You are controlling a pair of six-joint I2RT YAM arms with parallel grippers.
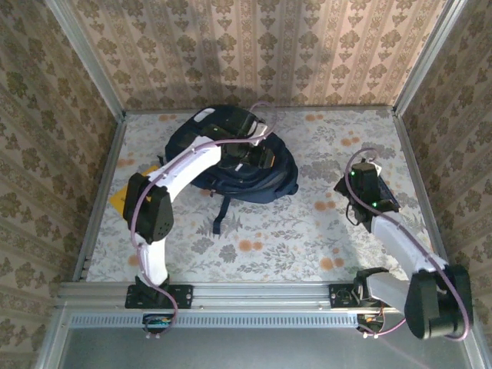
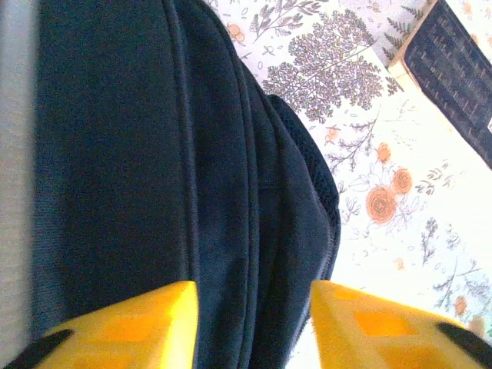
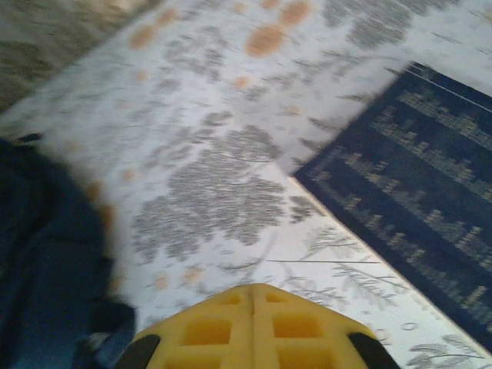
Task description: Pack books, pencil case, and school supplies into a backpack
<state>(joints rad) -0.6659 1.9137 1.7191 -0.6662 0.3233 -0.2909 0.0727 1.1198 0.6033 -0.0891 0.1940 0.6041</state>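
The navy backpack [image 1: 265,178] lies at the back middle of the table. My left gripper [image 1: 252,150] hovers over its top. In the left wrist view that gripper [image 2: 254,296] is open, its yellow fingers [image 2: 146,323] apart above folds of the backpack [image 2: 154,154], and I see nothing clamped. My right gripper [image 1: 360,178] is at the right, beside a dark blue book with pale print [image 1: 388,201]. From its wrist camera the right gripper [image 3: 254,288] is shut on nothing, just above the cloth, with the book [image 3: 415,177] to its right. A yellow book [image 1: 117,198] lies at the left.
A floral cloth [image 1: 269,246] covers the table. Patterned walls close in the left, back and right sides. A dark backpack strap [image 1: 223,211] trails toward the front. The backpack's edge [image 3: 38,269] lies to the left of my right gripper.
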